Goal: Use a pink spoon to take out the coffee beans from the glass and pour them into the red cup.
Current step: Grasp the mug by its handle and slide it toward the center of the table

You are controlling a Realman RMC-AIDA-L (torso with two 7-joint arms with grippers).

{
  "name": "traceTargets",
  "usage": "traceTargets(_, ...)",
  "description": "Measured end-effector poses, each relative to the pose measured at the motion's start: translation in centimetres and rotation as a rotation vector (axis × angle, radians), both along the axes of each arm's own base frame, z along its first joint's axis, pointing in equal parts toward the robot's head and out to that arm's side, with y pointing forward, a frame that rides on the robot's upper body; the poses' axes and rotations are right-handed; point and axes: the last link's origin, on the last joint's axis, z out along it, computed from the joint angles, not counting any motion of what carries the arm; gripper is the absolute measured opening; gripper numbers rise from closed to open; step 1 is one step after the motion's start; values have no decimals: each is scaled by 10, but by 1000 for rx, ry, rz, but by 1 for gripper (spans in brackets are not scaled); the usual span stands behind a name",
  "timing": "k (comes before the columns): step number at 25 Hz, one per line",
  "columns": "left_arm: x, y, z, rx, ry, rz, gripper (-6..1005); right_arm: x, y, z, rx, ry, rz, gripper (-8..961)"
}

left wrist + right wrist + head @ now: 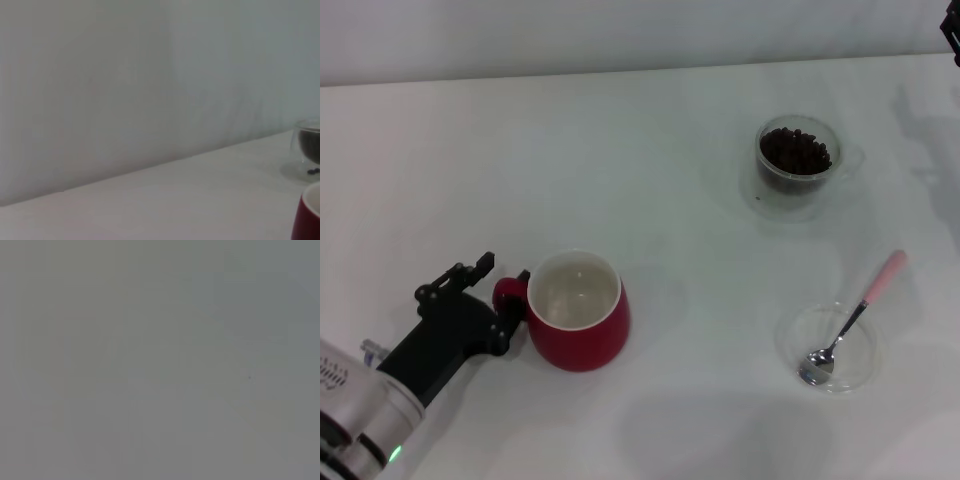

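Note:
The red cup (pixel 582 318) stands at the front left, white inside and empty, and its rim also shows in the left wrist view (pixel 309 216). My left gripper (pixel 510 300) is at its red loop handle, fingers opening on either side of it. The glass (pixel 800 168), far right of centre, holds the dark coffee beans (pixel 796 152); its edge shows in the left wrist view (pixel 308 145). The pink spoon (pixel 850 322) lies with its metal bowl in a shallow clear dish (pixel 865 365) and its pink handle pointing away. A dark bit of my right arm (pixel 952 35) shows at the far right corner.
The white table (pixel 650 180) runs to a pale wall at the back. Open tabletop lies between the cup, the glass and the dish. The right wrist view is plain grey.

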Motion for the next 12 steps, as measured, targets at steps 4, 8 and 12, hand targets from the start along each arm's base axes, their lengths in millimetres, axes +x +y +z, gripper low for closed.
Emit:
traceTargets(4, -4, -7, 0, 2, -10, 18, 467, 0, 0, -1, -3, -1, 1, 829)
traceTargets(8, -8, -11, 2, 11, -14, 41, 533, 1, -2, -2, -4, 0, -3, 829)
traceTargets(12, -11, -14, 2, 12, -14, 51, 622, 2, -3, -2, -6, -1, -4, 829)
